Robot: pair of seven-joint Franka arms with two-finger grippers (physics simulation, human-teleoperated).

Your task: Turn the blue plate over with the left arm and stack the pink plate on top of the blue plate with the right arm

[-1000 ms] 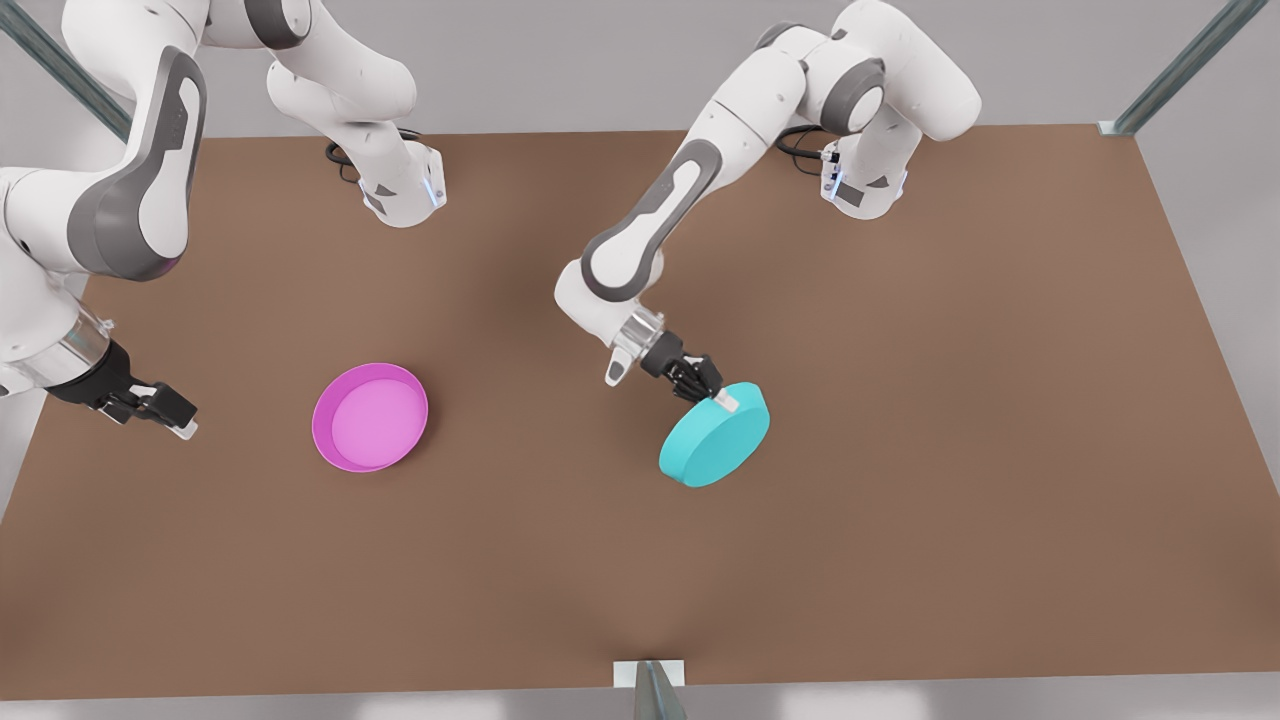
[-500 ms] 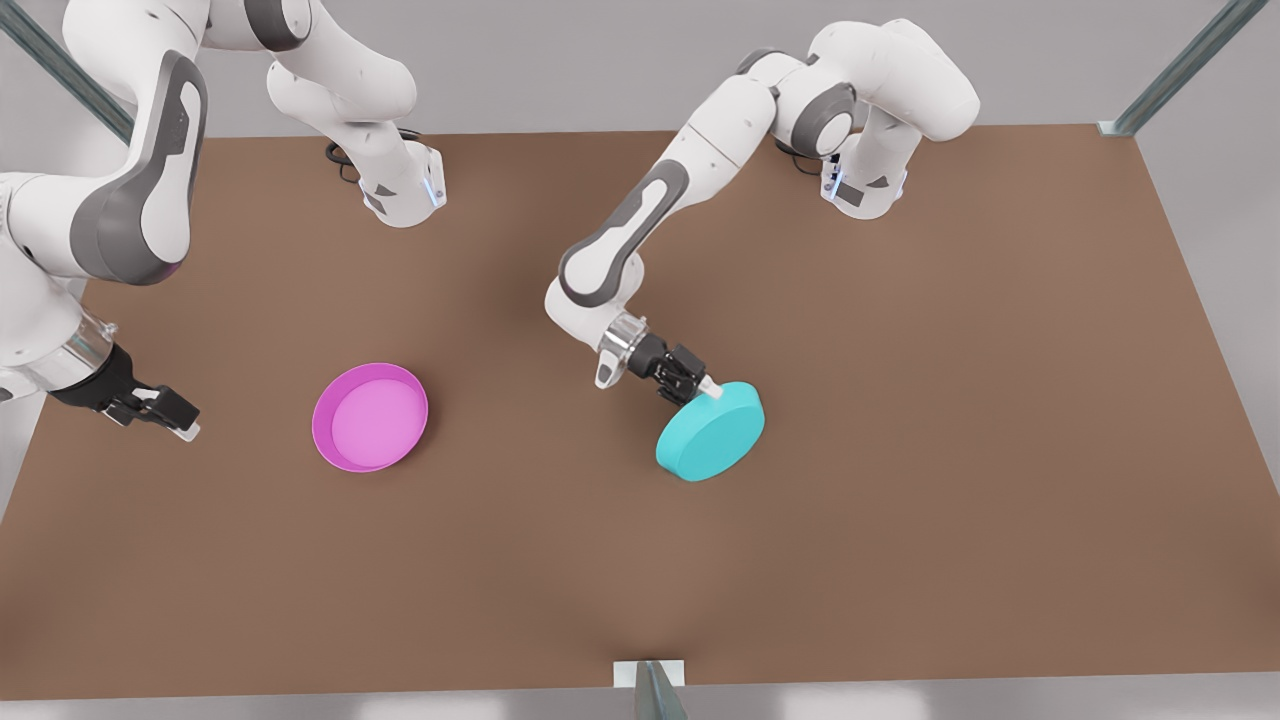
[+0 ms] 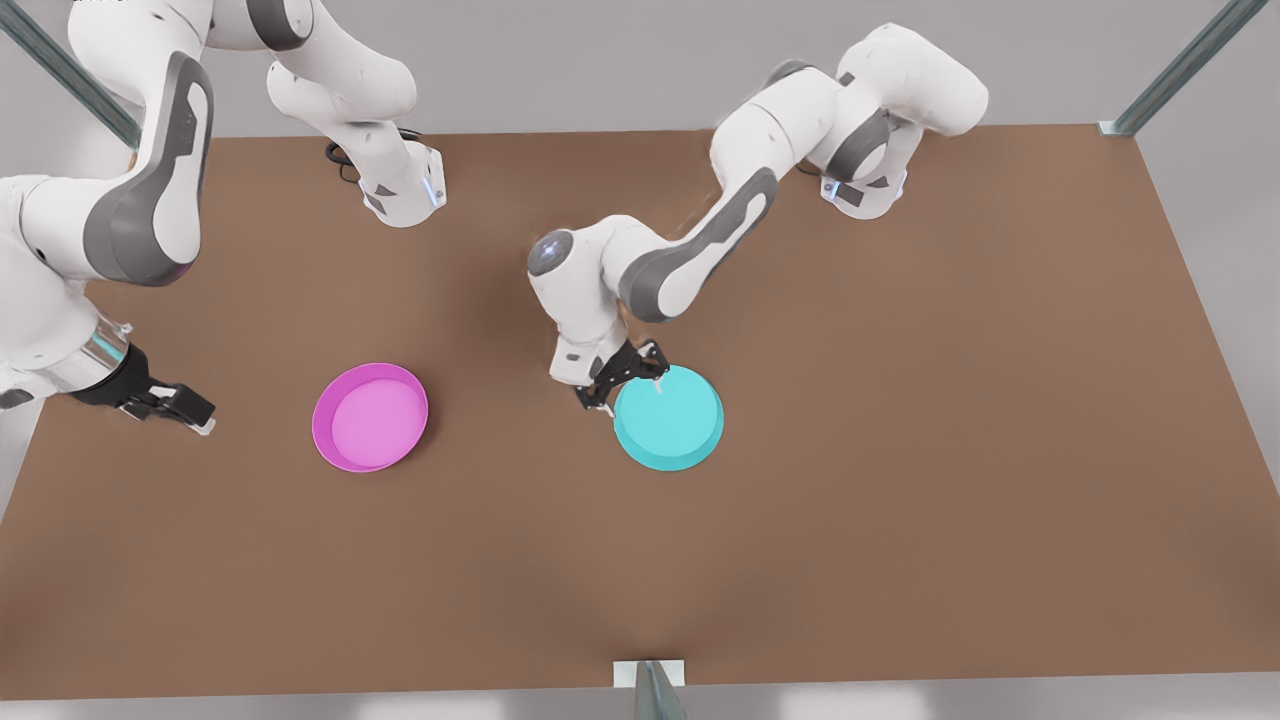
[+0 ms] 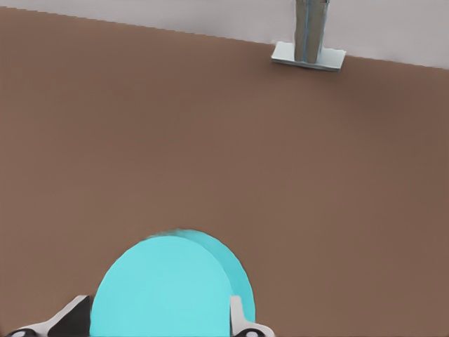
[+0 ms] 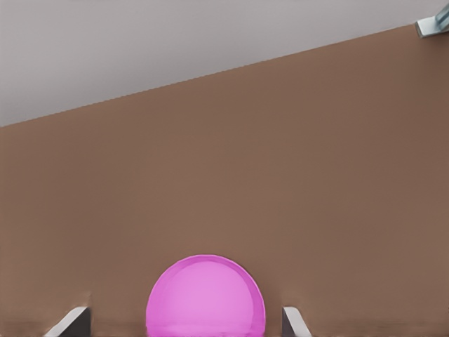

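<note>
– While the blue plate (image 3: pixel 670 425) lies flat on the table (image 3: pixel 900 450), plain underside up as far as I can judge, how does the left gripper (image 3: pixel 622 388) stand?
– At the plate's rim on the front view's left, fingers (image 4: pixel 237 312) spread apart. In the left wrist view they flank the plate and clamp nothing.
– And the pink plate (image 3: pixel 370 417)?
– Open side up, well apart from the blue one, toward the front view's left. The right gripper (image 3: pixel 195 415) hovers near it, not touching, fingers wide apart, with the plate straight ahead in the right wrist view.
– Handling assessment?
– Both plates look stiff, thin-walled and light, probably smooth and prone to slip. The flat faces offer no purchase. The low upright rim is the only hold: one finger inside, one outside, seated deep. Pinched at one edge, the pink plate is likely to droop, so I advise a firm grip.
</note>
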